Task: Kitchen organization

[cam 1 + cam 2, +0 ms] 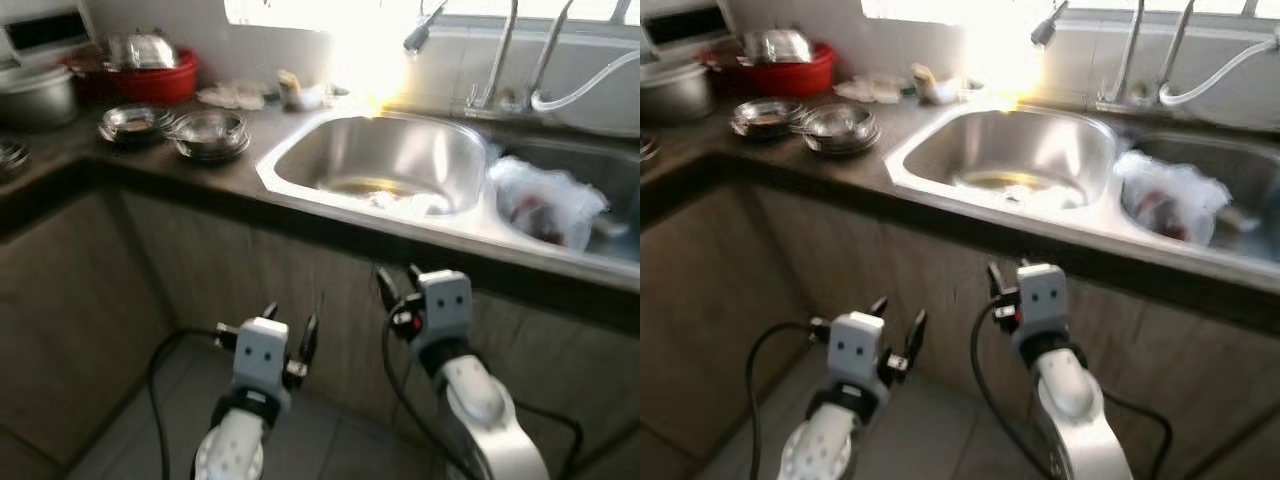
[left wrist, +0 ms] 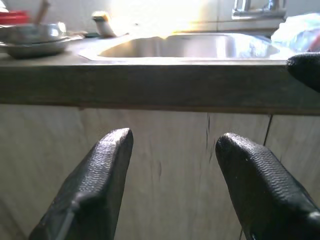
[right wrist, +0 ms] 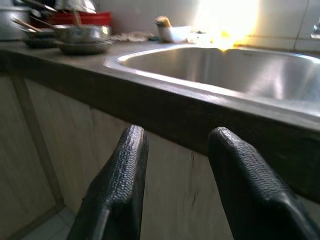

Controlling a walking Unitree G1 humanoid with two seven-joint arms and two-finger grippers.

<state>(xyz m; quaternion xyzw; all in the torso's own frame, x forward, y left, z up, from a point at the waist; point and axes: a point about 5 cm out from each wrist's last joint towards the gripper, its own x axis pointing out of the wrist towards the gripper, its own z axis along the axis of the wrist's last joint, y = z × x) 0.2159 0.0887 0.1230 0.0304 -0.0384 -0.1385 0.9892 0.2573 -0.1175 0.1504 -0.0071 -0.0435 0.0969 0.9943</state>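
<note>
Dark countertop (image 1: 120, 165) holds a double stainless-steel sink (image 1: 400, 160); its right basin contains a crumpled plastic bag (image 1: 545, 200). Below, left gripper (image 1: 290, 335) and right gripper (image 1: 398, 283) hang spread.

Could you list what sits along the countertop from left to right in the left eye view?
Grey metal pot → red plastic basin → stacked steel bowls → left steel sink basin → crumpled clear plastic bag in right sink basin.

— What sat on the counter (image 1: 250, 160)?
— A double sink (image 1: 385, 160), taps (image 1: 500, 60) behind it, a bag (image 1: 545, 200) in its right basin.
— And to the left?
— Stacked bowls (image 1: 208, 135), a tub (image 1: 150, 75) behind them.
</note>
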